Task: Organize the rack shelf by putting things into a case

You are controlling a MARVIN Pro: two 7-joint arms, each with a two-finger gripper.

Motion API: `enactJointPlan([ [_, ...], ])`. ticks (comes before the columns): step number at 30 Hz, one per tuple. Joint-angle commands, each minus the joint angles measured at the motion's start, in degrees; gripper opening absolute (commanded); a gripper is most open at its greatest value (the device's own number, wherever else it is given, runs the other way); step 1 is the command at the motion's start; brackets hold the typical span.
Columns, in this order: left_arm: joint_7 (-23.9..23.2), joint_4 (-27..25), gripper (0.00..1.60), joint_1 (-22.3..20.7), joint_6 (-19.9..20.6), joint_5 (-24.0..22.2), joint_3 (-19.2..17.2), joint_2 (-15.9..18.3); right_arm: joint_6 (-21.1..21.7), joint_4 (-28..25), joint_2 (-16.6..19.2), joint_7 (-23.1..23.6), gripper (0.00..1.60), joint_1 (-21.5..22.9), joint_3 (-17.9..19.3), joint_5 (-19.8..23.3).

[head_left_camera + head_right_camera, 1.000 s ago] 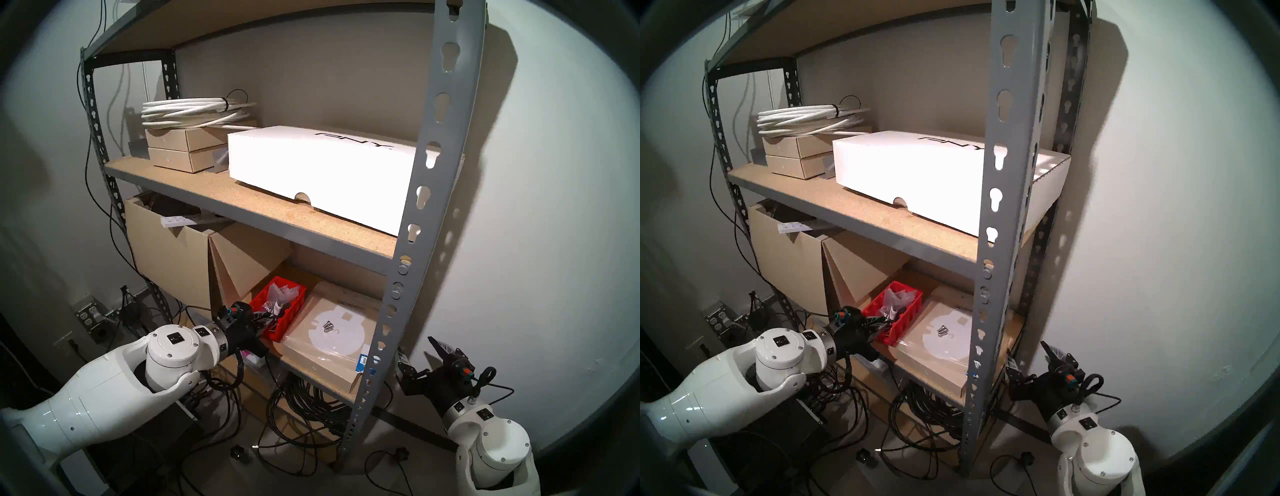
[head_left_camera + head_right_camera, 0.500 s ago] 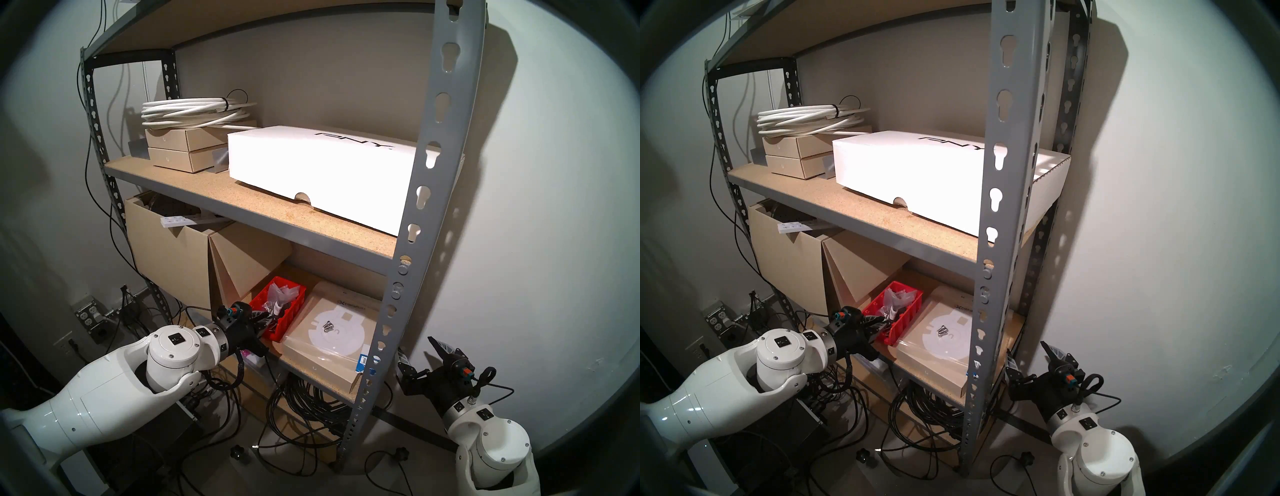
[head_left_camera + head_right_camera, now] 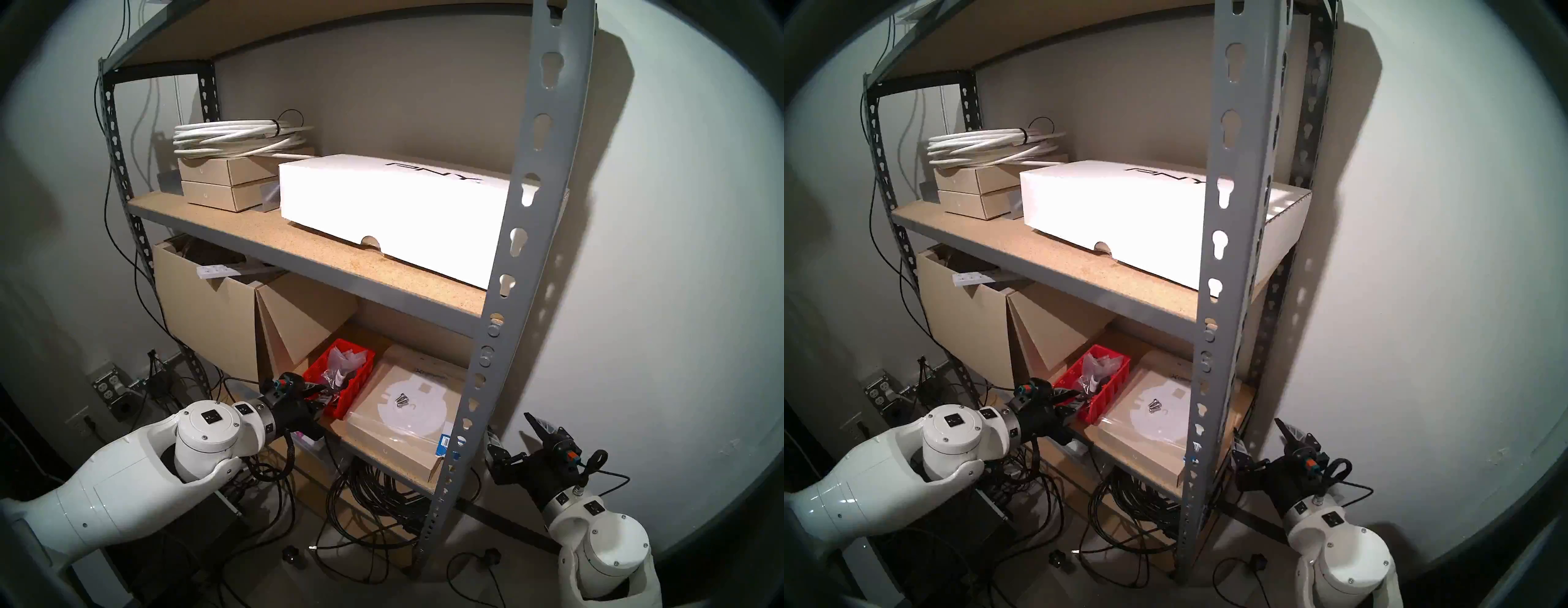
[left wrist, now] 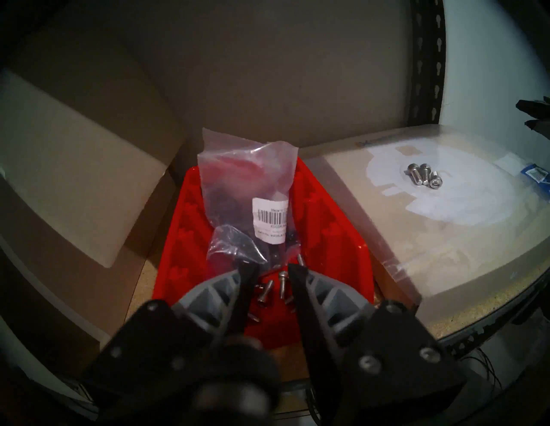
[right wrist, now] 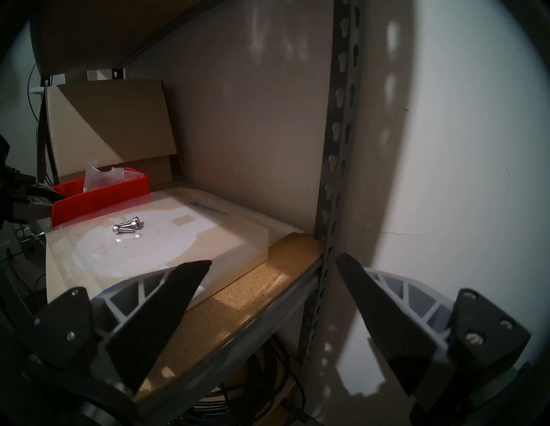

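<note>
Over the red case (image 4: pixel 333 238) your left fingers (image 4: pixel 247 276) stand slightly apart, empty; right fingers (image 5: pixel 184 285) spread wide beside the rack shelf (image 5: pixel 339 125).

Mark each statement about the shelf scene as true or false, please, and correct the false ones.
1. Three screws lie on the flat box beside the red bin. True.
2. The red bin holds nothing. False: it holds clear bags and several loose screws.
3. The left gripper is over the near end of the red bin, its jaws apart with nothing between them. True.
4. The right gripper is shut on a screw. False: it is open and empty, outside the rack by the upright.
5. The white PNY box stands on the same shelf as the red bin. False: it is one shelf above.
</note>
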Motion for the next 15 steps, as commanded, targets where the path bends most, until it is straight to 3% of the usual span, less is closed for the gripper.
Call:
enactJointPlan([
  [1, 0.04, -0.96, 0.70, -0.40, -0.87, -0.16, -0.85, 0.35, -0.21, -1.19, 0.05, -0.05, 1.60, 0.27, 0.08, -0.03],
  [6, -0.11, -2.70, 0.71, -0.36, -1.56, -1.36, -2.06, 1.33, -0.23, -1.17, 0.03, -0.02, 1.60, 0.28, 0.09, -0.03],
  [9, -0.05, -4.57, 0.55, -0.06, -2.09, -2.21, -3.13, 2.47, -0.23, -1.15, 0.02, 0.00, 1.60, 0.30, 0.10, -0.04],
  [11, 0.00, -6.12, 0.63, 0.17, -2.56, -2.81, -4.07, 3.38, -0.24, -1.13, 0.01, 0.01, 1.60, 0.31, 0.10, -0.04],
  [15, 0.11, -8.96, 0.58, 0.81, -3.15, -4.32, -5.87, 5.00, -0.25, -1.12, 0.00, 0.03, 1.60, 0.32, 0.11, -0.04],
])
